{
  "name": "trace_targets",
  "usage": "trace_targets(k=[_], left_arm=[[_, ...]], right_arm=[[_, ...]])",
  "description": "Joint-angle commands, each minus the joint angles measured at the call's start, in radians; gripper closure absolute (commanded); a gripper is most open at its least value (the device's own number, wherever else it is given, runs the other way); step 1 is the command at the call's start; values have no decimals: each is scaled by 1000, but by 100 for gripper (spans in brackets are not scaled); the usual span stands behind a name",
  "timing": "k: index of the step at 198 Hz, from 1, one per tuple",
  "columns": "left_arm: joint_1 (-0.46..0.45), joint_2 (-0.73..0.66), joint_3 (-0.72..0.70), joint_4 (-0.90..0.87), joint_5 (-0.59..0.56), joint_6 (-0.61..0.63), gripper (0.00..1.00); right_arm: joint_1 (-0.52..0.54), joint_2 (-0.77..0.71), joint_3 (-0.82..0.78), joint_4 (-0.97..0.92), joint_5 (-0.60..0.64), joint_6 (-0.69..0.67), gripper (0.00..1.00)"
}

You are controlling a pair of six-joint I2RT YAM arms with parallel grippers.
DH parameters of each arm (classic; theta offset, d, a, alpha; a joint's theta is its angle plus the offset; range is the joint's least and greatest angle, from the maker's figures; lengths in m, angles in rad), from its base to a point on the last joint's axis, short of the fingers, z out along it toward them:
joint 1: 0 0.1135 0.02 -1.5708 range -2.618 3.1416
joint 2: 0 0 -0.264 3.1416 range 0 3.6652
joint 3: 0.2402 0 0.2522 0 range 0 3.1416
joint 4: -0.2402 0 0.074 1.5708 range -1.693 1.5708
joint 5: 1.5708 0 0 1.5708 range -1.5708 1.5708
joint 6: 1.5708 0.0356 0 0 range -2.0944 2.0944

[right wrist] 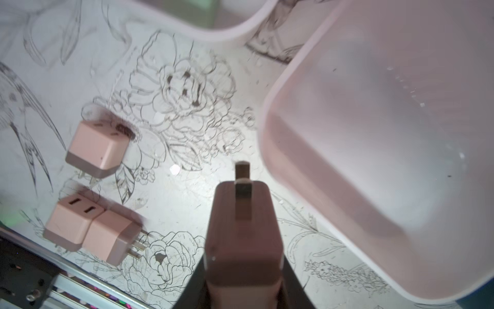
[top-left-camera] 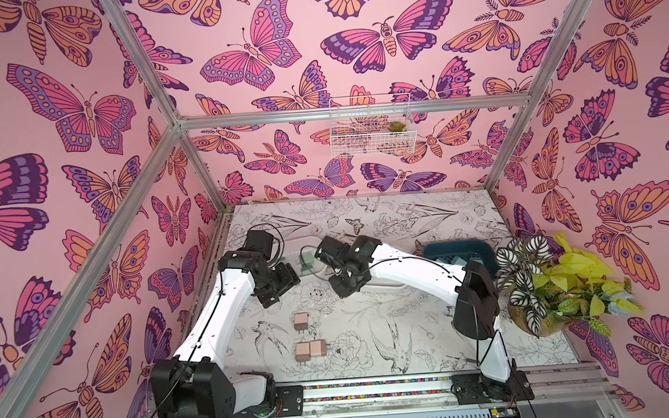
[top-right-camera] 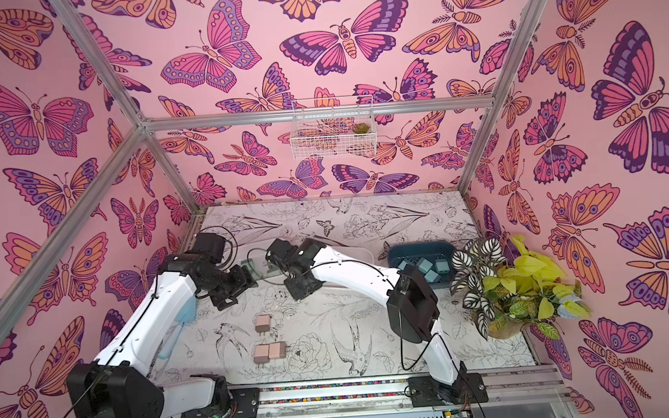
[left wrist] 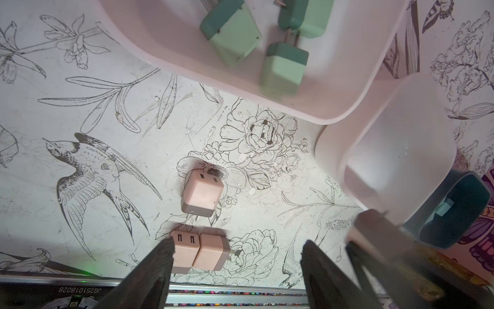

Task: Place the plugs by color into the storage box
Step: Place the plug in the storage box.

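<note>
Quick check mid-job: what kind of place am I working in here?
Probably a staged robot test booth, not a real room: aluminium frame, butterfly-print wall panels, and two arms mounted on a rail along the front.

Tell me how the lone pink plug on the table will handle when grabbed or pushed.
The lone pink plug looks like a rigid plastic cube, so it probably won't flex in a grip. Lying on a flat side, it should slide rather than roll. Its smooth rounded faces may slip, and its prongs could snag.
</note>
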Motion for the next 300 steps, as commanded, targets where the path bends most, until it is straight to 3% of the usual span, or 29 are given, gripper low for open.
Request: trace_targets(k=[1, 34, 62, 149, 163, 182, 206, 229, 261, 300], left_arm=[[4, 3, 18, -8, 2, 8, 23], [5, 3, 25, -8, 4, 6, 23], [5, 3, 26, -8, 15, -1, 23], [5, -12, 11, -9, 19, -6, 23], [5, -15, 8, -11, 20, -6, 23], [4, -15, 6, -12, 21, -4, 23], [6, -15, 14, -14, 12, -1, 23], [41, -14, 52, -32, 10, 20, 23], [134, 4, 146, -72, -2, 52, 23], [165, 22, 175, -81, -5, 30, 23]], right_arm=[[-84, 26, 70, -63, 16, -49, 70], [-181, 158, 195, -74, -43, -66, 70], [-197, 264, 260, -88, -67, -71, 70], [-191, 307, 124, 11, -63, -38, 69], [-191, 310, 125, 11, -55, -30, 62], [-191, 294, 126, 0, -34, -19, 33], [-183, 219, 121, -15, 6, -21, 26], [-148, 114, 120, -37, 48, -38, 25], [-31, 13, 70, -10, -37, -88, 24], [138, 64, 62, 16, -104, -105, 24]])
